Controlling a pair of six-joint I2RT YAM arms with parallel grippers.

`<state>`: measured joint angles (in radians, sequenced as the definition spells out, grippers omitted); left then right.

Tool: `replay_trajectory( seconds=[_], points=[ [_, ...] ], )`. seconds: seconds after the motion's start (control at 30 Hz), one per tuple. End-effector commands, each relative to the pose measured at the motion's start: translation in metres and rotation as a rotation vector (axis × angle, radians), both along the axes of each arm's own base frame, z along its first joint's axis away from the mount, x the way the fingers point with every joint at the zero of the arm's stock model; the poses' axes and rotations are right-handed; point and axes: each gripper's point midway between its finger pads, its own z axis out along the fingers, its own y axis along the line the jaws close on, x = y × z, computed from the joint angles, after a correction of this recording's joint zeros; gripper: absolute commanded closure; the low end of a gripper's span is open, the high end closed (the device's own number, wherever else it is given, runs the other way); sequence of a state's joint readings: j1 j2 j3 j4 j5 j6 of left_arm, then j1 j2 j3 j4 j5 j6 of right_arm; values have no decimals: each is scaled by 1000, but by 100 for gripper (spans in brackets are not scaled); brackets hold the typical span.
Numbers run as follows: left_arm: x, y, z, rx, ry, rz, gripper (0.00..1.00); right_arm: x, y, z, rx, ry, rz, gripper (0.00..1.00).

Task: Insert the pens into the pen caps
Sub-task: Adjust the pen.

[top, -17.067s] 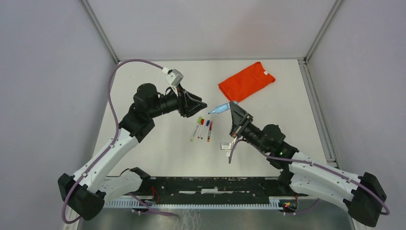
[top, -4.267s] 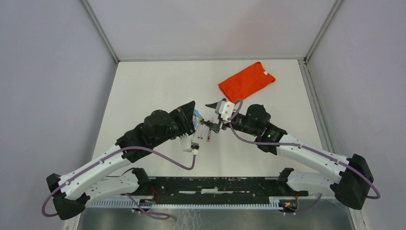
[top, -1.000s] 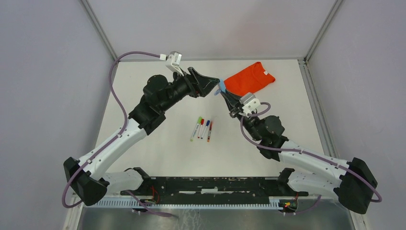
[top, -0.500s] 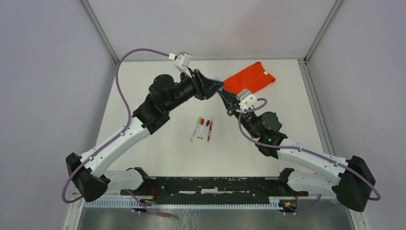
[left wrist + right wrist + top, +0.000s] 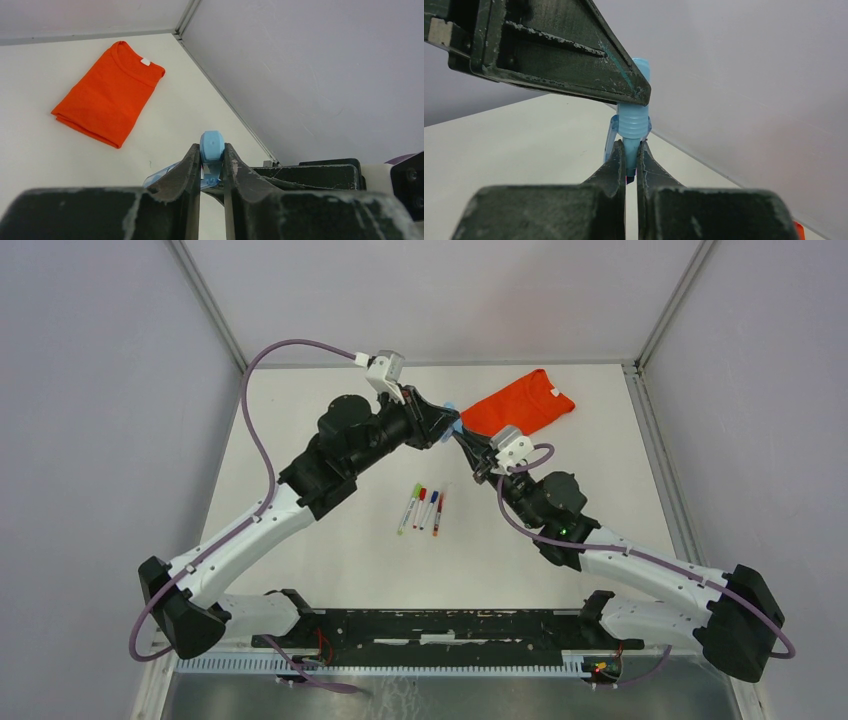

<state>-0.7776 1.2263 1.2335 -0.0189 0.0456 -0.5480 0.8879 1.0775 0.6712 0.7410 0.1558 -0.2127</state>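
Above the table [image 5: 600, 460], left fingers [image 5: 192, 162] and right fingers [image 5: 616, 165] pinch 1 light-blue pen [image 5: 212, 146] (opposite ends).

centre: four pens [image 5: 425, 508] lie side by side, with bare counter [image 5: 330, 440] on every side; a claw can come down on them from above.
far middle: left claw [image 5: 451, 424] and right claw [image 5: 463, 436] meet tip to tip on a light blue pen [image 5: 212, 144], raised over the counter; together they block this way.
far right: orange shirt [image 5: 515, 407] lies flat near the meeting point, a low obstacle.
far left: purple cable [image 5: 270, 365] arcs over bare counter.
edges: walls [image 5: 430, 300] close left, far and right sides.
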Motion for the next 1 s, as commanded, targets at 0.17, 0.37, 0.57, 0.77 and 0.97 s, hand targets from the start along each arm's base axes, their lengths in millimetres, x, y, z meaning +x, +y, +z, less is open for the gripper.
replay_trajectory(
  seconds=[0.17,0.37,0.57,0.77,0.97],
  points=[
    [8,11,13,64,-78,73,98,-12,3,13,-16,-21,57,69],
    [8,23,17,171,-171,89,98,-27,-11,-13,-118,-11,68,47],
    [-15,17,13,284,-311,-80,98,-46,-20,-31,-190,-3,123,32],
    [-41,6,11,335,-382,-257,98,-64,-9,-36,-264,-26,268,28],
    [-58,9,14,375,-481,-339,98,-59,-7,-42,-261,-19,405,32]
  ],
)
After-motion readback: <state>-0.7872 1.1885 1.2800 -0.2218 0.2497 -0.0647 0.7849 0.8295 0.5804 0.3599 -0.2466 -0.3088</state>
